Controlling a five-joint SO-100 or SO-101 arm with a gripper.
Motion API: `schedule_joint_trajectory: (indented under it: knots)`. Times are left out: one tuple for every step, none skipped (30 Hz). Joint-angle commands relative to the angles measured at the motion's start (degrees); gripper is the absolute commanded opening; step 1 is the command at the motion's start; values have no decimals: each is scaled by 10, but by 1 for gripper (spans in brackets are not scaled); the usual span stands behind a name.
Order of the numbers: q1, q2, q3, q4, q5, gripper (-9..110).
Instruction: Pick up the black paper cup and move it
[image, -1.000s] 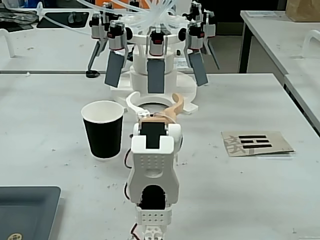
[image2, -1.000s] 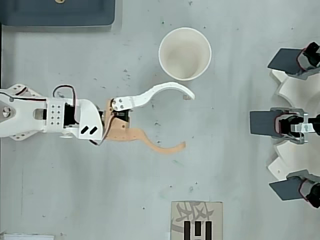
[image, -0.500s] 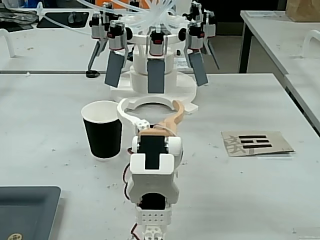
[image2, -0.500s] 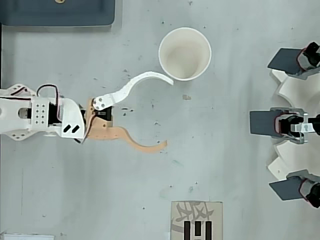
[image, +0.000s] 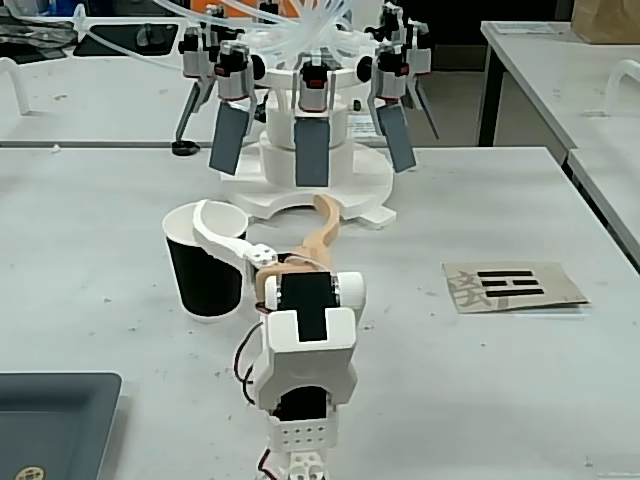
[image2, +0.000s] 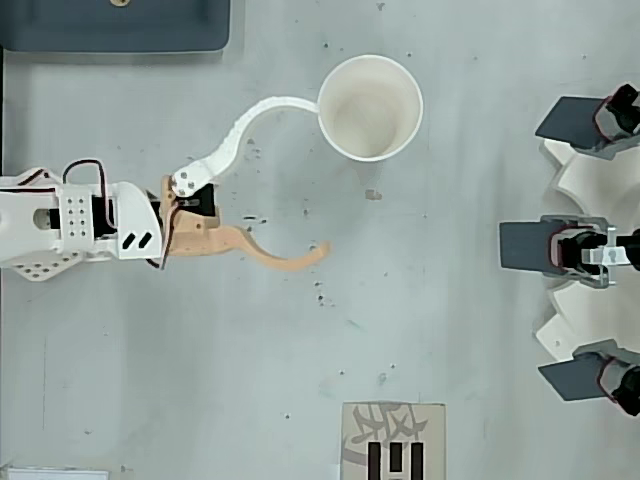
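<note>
The black paper cup is shown upright on the table, not yet lifted. The end effector is spread wide beside the cup; its white finger meets the rim, the tan finger stands well clear. Closing, lifting and moving remain.

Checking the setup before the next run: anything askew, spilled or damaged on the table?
Nothing stands out. The black paper cup stands upright, empty and undented. The end effector is open, its white finger curving to the cup's rim, the tan finger clear of it. The printed card lies flat.
</note>
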Motion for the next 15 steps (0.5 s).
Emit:
schedule_joint_trajectory:
  knots:
    - [-11,6,11,-25,-15,40]
    - [-13,2,11,-31,-19,40]
    - [-15,-4,11,-36,-22,41]
    - [-16,-11,11,-43,-25,41]
    - [-17,-18,11,-50,-26,42]
    - [-19,-24,11,-57,-27,42]
    - [-23,-29,11,-62,-29,43]
    - [-28,-34,10,-68,-31,43]
    - [-35,-39,10,-71,-31,43]
    - [-40,-43,10,-75,-33,43]
    - [-48,-49,9,-78,-33,44]
    - [-54,-54,6,-79,-33,44]
    - [-58,-61,2,-79,-33,44]
    - [-62,-67,-4,-79,-33,44]
    - [-65,-75,-10,-79,-33,44]
